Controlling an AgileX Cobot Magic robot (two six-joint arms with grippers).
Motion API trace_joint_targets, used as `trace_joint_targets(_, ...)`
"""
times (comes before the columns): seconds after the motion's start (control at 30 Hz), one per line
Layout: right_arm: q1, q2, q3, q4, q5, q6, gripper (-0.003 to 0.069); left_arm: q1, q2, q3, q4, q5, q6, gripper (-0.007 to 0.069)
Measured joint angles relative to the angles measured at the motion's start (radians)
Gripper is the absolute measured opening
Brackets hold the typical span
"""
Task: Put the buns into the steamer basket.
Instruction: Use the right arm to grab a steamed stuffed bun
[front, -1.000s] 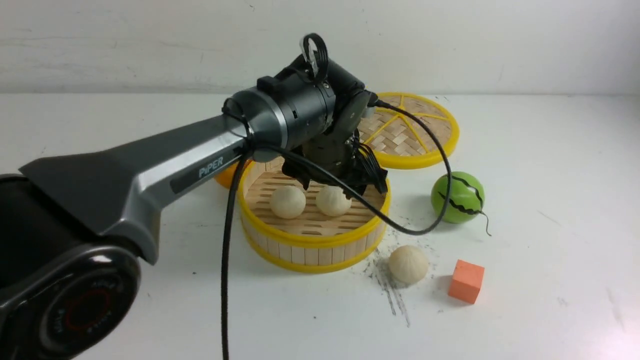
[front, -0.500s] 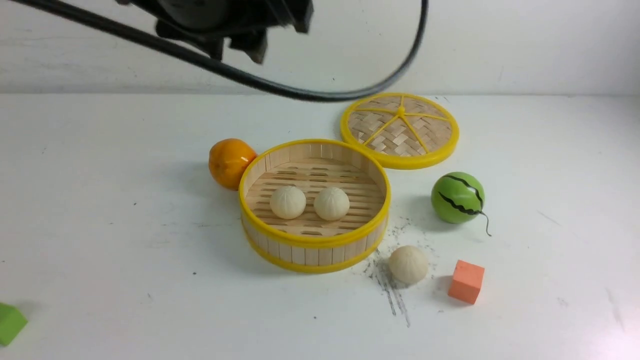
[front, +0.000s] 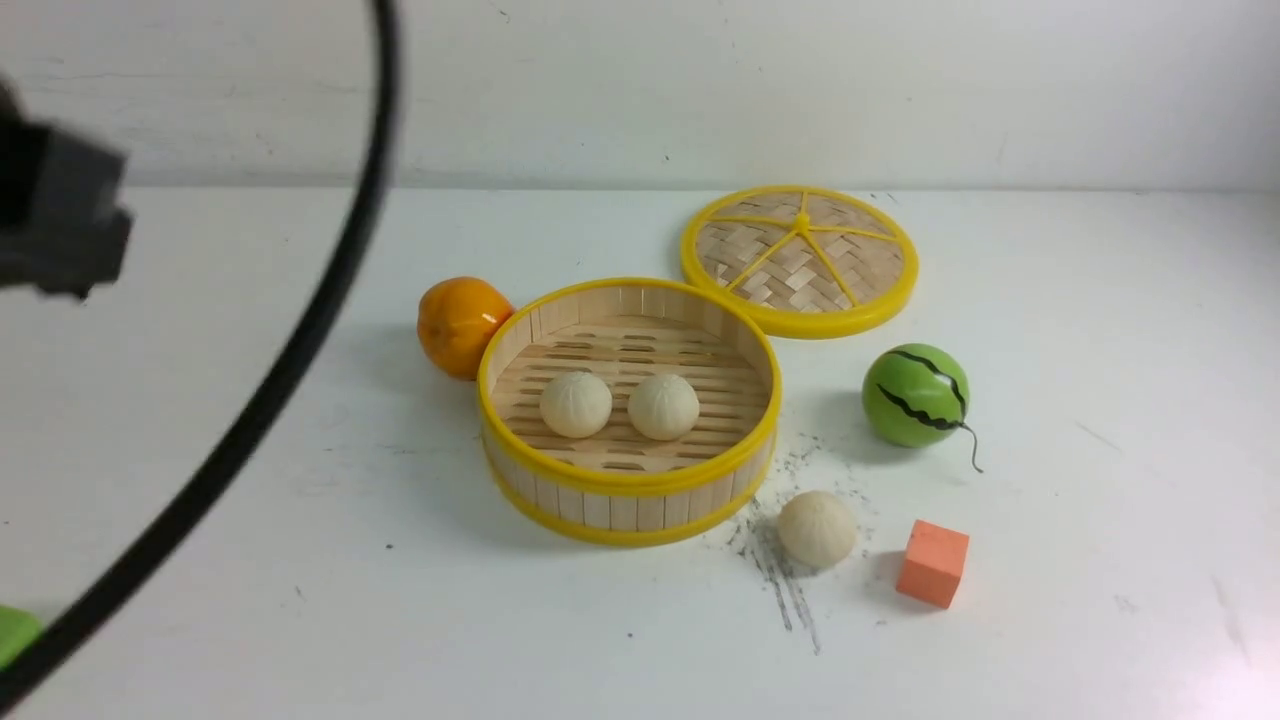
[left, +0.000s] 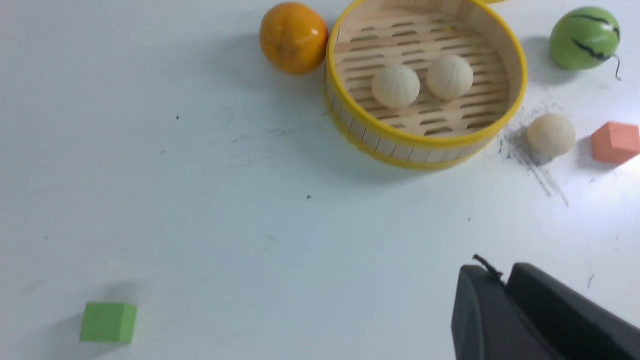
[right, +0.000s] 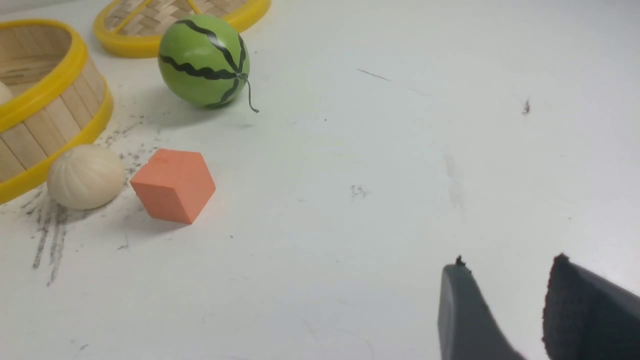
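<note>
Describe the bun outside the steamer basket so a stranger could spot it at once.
Find the big yellow-rimmed bamboo steamer basket. Just off its near right edge, on dark scuff marks, lies the loose bun. It is the cream-white pleated ball beside the orange cube, paler and smaller than the green striped melon ball behind it.

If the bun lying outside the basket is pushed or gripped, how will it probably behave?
The bun is ball-shaped, so a push would probably roll it, perhaps against the orange cube close beside it. Its fine ridges may give some hold to a grip. It looks small, so likely light, though weight cannot be seen.
</note>
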Motion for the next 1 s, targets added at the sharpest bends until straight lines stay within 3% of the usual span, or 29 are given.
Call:
trace_joint_targets(0.23, 0.000, 0.000, 0.000, 0.000, 0.000, 0.000, 0.0242, 0.000, -0.284, 0.223, 0.001, 0.000, 0.023, 0.0059)
trace_joint_targets(0.4, 0.000, 0.000, 0.000, 0.005, -0.003, 0.001, 0.0242, 0.000, -0.385, 0.269, 0.002, 0.000, 0.025, 0.0059)
trace_joint_targets(0.47, 0.000, 0.000, 0.000, 0.062, -0.015, 0.024, 0.0242, 0.000, -0.412, 0.272, 0.002, 0.000, 0.026, 0.0061)
trace_joint_targets(0.67, 0.000, 0.000, 0.009, 0.476, -0.021, 0.292, 0.0242, 0.000, -0.477, 0.272, 0.002, 0.000, 0.026, 0.0070)
trace_joint_targets(0.77, 0.000, 0.000, 0.010, 0.599, -0.022, 0.375, 0.0242, 0.000, -0.494, 0.272, -0.001, 0.000, 0.026, 0.0071)
trace_joint_targets(1.0, 0.000, 0.000, 0.011, 0.579, -0.030, 0.376, 0.0242, 0.000, -0.504, 0.314, -0.016, 0.000, 0.026, 0.0074)
